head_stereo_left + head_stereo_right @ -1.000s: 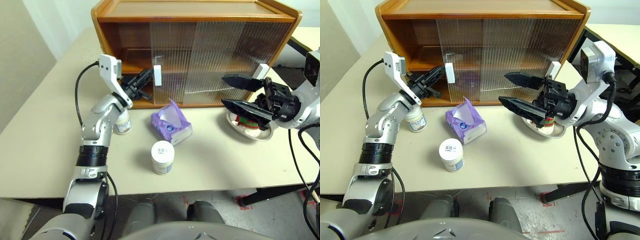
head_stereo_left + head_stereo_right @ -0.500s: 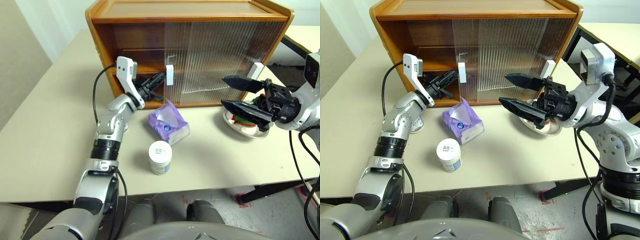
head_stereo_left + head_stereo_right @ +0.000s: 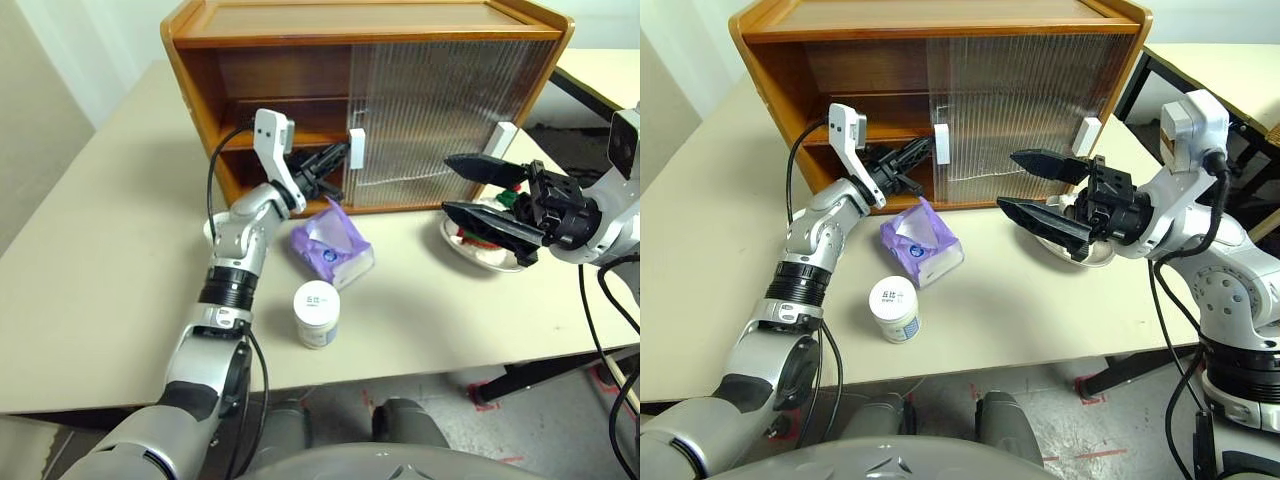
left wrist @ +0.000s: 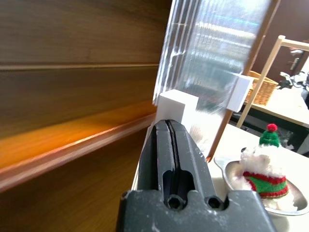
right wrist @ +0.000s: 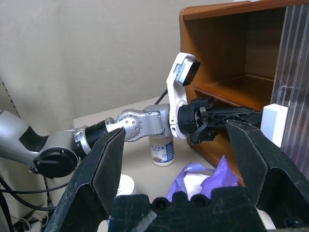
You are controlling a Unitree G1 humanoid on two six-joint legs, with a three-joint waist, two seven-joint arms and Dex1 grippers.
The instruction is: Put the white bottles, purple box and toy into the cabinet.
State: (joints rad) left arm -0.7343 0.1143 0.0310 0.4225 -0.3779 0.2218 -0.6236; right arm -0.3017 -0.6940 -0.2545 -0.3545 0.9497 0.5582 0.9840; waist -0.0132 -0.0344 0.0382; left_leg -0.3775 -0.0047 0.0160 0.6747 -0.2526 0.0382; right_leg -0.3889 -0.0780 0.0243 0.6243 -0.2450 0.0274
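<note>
Left eye view, L fingers (image 3: 340,157) pressed shut, empty, at white block handle (image 3: 356,149), ribbed door, R fingers (image 3: 478,187) wide, empty.

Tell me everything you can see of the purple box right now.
The purple box is a small lavender cardboard carton with its top torn open, a flap standing up and a pale inside showing. A small round blue mark sits on its front. It rests skewed on the table, just before the cabinet, below the left gripper. Nothing grips it.
</note>
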